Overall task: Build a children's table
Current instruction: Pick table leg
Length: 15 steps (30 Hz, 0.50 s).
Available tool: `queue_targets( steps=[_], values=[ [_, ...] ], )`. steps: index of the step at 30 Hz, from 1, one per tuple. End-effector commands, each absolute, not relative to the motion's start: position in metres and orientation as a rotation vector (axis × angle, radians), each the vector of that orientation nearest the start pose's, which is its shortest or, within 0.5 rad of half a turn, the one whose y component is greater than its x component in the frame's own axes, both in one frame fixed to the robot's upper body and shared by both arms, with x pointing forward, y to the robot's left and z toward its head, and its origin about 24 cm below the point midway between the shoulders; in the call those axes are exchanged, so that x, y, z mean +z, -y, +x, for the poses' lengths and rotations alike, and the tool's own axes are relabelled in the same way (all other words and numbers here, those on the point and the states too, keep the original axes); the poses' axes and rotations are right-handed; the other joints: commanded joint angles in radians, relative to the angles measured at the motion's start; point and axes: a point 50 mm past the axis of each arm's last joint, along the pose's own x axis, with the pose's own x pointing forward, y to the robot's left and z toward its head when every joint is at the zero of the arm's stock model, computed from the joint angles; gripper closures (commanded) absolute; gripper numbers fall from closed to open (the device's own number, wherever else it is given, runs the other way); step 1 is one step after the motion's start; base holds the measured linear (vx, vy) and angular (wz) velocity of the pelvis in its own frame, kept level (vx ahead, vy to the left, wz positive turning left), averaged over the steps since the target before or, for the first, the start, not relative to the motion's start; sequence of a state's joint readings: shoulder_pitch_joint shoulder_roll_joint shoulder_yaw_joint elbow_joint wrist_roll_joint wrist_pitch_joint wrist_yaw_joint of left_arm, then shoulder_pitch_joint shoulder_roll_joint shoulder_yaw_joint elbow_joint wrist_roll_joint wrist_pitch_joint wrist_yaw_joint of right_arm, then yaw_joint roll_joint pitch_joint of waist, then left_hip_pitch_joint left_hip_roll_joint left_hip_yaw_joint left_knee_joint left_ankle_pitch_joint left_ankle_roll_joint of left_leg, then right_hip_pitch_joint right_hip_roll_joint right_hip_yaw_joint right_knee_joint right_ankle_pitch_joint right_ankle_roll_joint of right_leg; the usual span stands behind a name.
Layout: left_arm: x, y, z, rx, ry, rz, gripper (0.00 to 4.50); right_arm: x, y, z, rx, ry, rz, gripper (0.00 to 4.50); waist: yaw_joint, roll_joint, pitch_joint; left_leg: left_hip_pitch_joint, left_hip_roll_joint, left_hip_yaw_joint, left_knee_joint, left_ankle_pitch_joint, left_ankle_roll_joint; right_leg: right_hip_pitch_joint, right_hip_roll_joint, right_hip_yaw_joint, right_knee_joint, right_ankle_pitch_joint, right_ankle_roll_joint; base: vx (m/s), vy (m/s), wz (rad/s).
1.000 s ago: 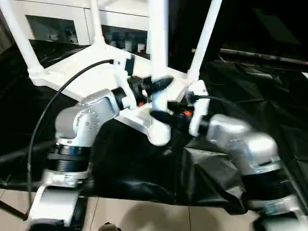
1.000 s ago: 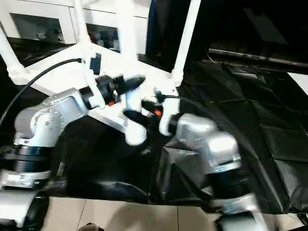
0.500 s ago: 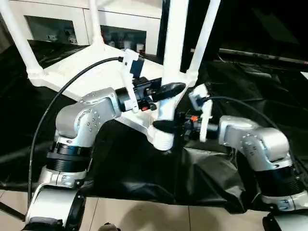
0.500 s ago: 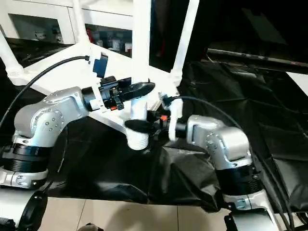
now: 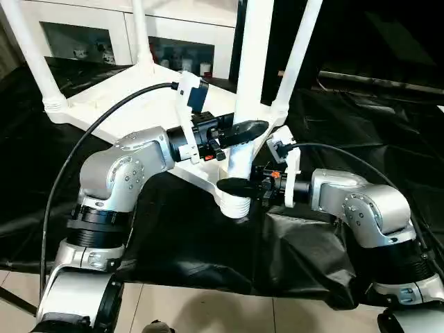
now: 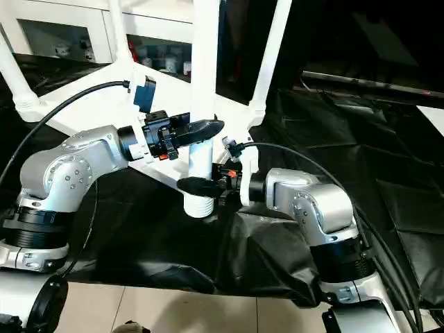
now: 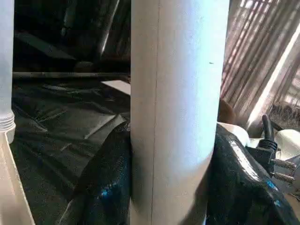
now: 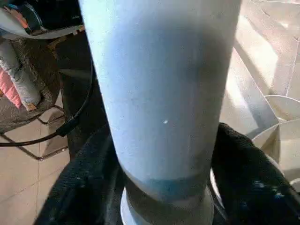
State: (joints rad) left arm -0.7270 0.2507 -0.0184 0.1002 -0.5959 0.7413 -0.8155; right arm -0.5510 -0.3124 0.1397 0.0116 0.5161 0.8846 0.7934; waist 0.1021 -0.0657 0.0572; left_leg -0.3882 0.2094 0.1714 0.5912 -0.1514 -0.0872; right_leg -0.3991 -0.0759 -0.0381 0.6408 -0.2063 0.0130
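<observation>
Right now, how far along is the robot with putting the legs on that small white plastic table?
Three long white tubular legs already stand in the upturned white plastic tabletop. The fourth white leg is in hand: left gripper and right gripper both clamp it upright at the ribbed near corner socket. Left: seating it fully and turning the table over.

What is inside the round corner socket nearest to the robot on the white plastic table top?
The lower end of a long white tubular leg stands in the round corner socket. How deep it sits is hidden by the socket wall and the right end effector.
</observation>
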Motion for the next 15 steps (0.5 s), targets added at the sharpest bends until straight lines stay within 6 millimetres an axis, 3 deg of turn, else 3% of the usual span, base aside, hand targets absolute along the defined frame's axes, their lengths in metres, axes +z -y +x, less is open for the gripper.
queue_targets(
  steps=[1,8,15],
  values=[
    [0.1942,-0.0829,0.3205,-1.241,-0.049,-0.252,2.64,0.1218,0.097,0.301,1.139,-0.411,0.173,1.89,0.002,0.003,-0.073,0.021,0.009,0.007,-0.061,-0.136,-0.039,0.053,-0.044,0.031,-0.069,-0.05,-0.182,0.0,0.0,0.0],
    [0.1947,-0.0838,0.3211,-1.239,-0.047,-0.256,2.64,0.1205,0.0974,0.3012,1.138,-0.415,0.178,2.48,0.002,0.004,-0.073,0.021,0.009,0.006,-0.062,-0.141,-0.041,0.052,-0.044,0.03,-0.07,-0.062,-0.177,0.0,0.0,0.0],
    [0.1956,-0.0844,0.3218,-1.233,-0.04,-0.273,2.65,0.1185,0.0979,0.3012,1.129,-0.42,0.177,2.56,0.003,0.003,-0.073,0.02,0.009,0.007,-0.061,-0.135,-0.04,0.053,-0.043,0.03,-0.069,-0.049,-0.18,0.0,0.0,0.0]
  ],
)
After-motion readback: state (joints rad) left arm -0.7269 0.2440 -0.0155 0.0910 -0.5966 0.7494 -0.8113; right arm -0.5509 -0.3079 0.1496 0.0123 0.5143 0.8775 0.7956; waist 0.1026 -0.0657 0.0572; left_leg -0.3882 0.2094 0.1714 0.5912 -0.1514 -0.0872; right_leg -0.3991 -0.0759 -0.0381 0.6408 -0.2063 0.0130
